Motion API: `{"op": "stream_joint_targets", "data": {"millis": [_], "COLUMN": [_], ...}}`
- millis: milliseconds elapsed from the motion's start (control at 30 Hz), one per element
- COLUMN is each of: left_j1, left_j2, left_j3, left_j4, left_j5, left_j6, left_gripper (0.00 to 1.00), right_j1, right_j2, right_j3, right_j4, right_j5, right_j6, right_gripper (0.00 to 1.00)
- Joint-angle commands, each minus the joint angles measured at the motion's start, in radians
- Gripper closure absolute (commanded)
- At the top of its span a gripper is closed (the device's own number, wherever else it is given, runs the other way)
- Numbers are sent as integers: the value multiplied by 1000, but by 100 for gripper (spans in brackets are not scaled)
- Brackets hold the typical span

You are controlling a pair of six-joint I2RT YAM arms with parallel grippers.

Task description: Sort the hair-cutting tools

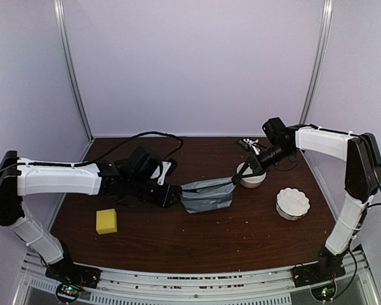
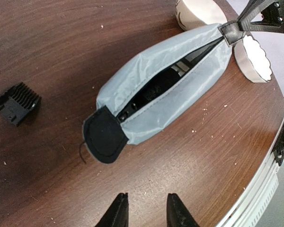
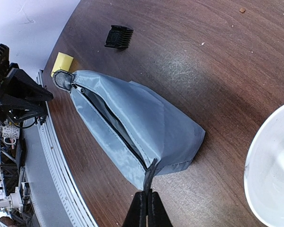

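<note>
The table (image 2: 47, 38) was dark, faintly glossy wood; the pouch (image 2: 180, 75) was thin grey cloth with slight sheen; the attachment (image 2: 16, 103) at left was ribbed matt black plastic; the bowl (image 3: 274, 175) was glossy white.

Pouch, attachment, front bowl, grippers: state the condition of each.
grey pouch: unzipped, lying on table, dark items inside
black attachment: on table, apart from pouch
front white bowl: upright, looks empty
left gripper: open, empty
right gripper: shut on pouch's end tab

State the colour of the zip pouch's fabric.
Light blue-grey pouch; the left wrist view shows it best.
</note>
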Motion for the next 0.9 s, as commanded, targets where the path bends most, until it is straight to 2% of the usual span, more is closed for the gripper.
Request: {"op": "stream_joint_targets", "data": {"millis": [0, 267, 333, 467, 600, 667, 833, 867], "left_j1": [12, 80, 101, 138, 138, 140, 140, 140], "left_j2": [18, 68, 109, 185, 189, 188, 153, 144], "left_j3": [10, 16, 37, 76, 78, 91, 86, 83], "left_j4": [80, 177, 197, 234, 233, 195, 169, 170], "left_j5": [38, 36, 58, 153, 137, 110, 48, 37], "left_j6": [-78, -156, -151, -170, -173, -171, -179, -181], "left_gripper": [69, 68, 71, 88, 92, 86, 64, 63], "right_j1": [2, 3, 3, 3, 3, 3, 3, 3], "right_j2": [-17, -16, -12, -9, -17, -15, -3, -3], "right_j3": [-10, -17, -18, -15, -17, -17, -11, -10], "right_j4": [15, 21, 20, 19, 20, 20, 15, 14], "right_j5": [-8, -19, -20, -30, -26, -26, -29, -29], "right_j6": [-14, -16, -17, -17, -19, -19, -20, -21], "right_gripper": [100, 100, 100, 100, 100, 99, 99, 99]}}
